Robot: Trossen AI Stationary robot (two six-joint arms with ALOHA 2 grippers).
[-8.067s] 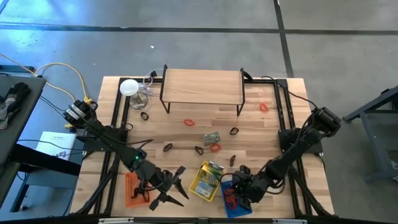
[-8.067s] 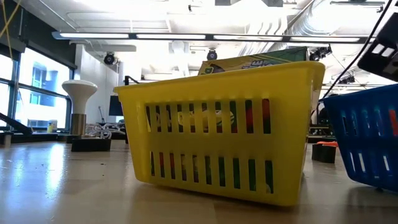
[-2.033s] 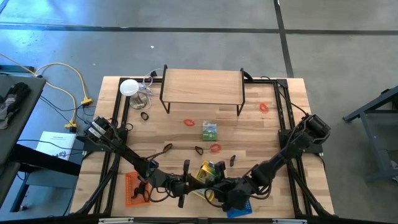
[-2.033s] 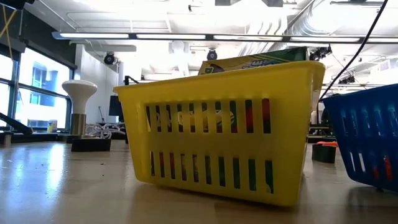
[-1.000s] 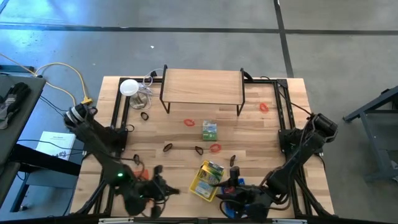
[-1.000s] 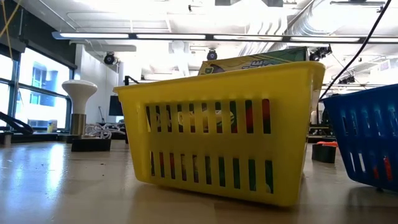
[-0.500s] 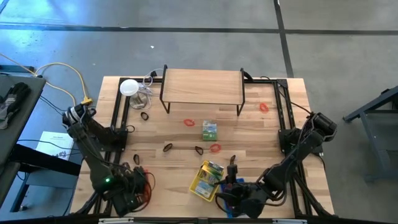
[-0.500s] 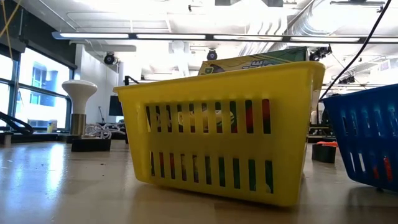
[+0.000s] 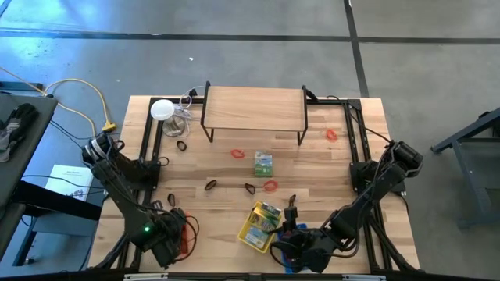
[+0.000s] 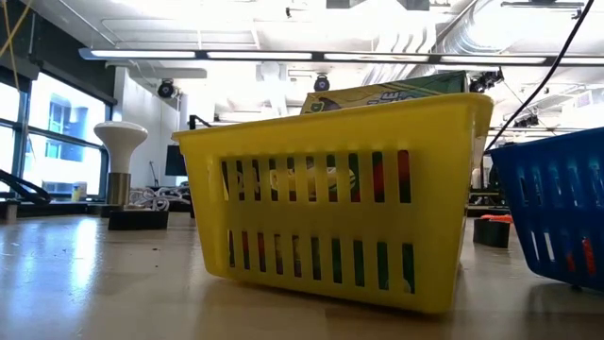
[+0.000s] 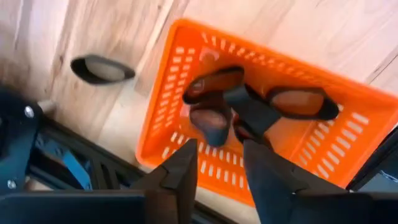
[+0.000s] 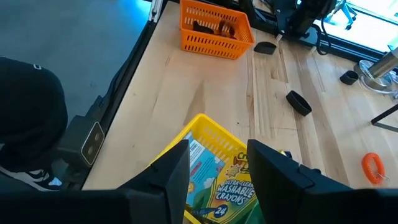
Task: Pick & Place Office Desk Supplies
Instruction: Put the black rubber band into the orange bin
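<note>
Clips (image 11: 214,106) — black ones, already in orange basket (image 11: 348,146), so sorting by kind looks like the plan. My left gripper (image 11: 219,165) hangs over it, fingers apart, nothing between them. Several clips lie outside on wood. Right gripper (image 12: 214,163) parted, empty, above yellow basket (image 12: 205,124) at table's 6 o'clock; box (image 12: 233,186) reads "WASHABLE CRAYONS", "24". Red band (image 9: 270,186) waits mid-table.

Probably a robotics lab, polished concrete floor (image 9: 234,62), exposed ceiling ducts (image 10: 472,38), strip lights (image 10: 283,55)
</note>
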